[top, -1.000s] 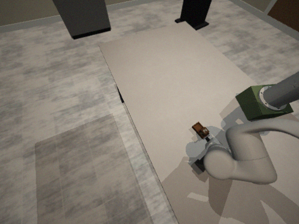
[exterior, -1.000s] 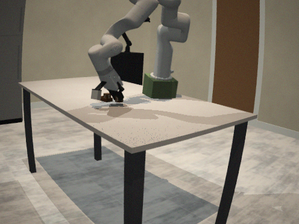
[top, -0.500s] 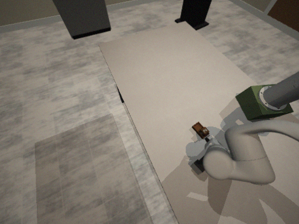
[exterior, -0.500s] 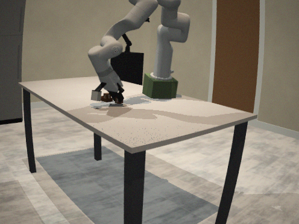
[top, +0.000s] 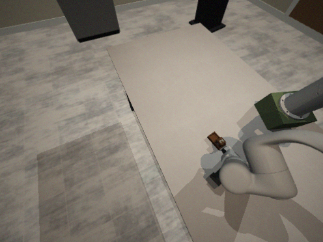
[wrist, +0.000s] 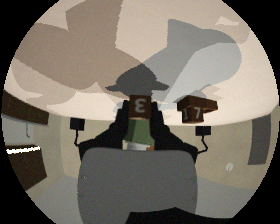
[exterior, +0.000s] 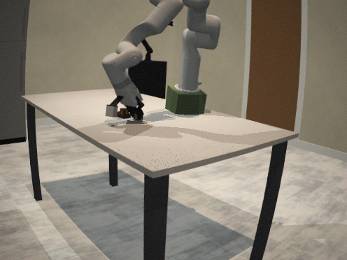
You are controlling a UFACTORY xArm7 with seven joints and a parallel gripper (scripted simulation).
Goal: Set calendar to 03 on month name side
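My gripper is shut on a calendar cube whose brown face shows a 3 in the wrist view. It holds the cube low, just above the table. The small brown tray stands on the table close beside the gripper. The second cube sits in it, with a brown face and a digit showing. In the top view the arm hides the gripper and the held cube.
The arm's green base stands on the table near the tray. The table's left edge runs well away from the tray. A dark cabinet and a black stand are on the floor beyond the table.
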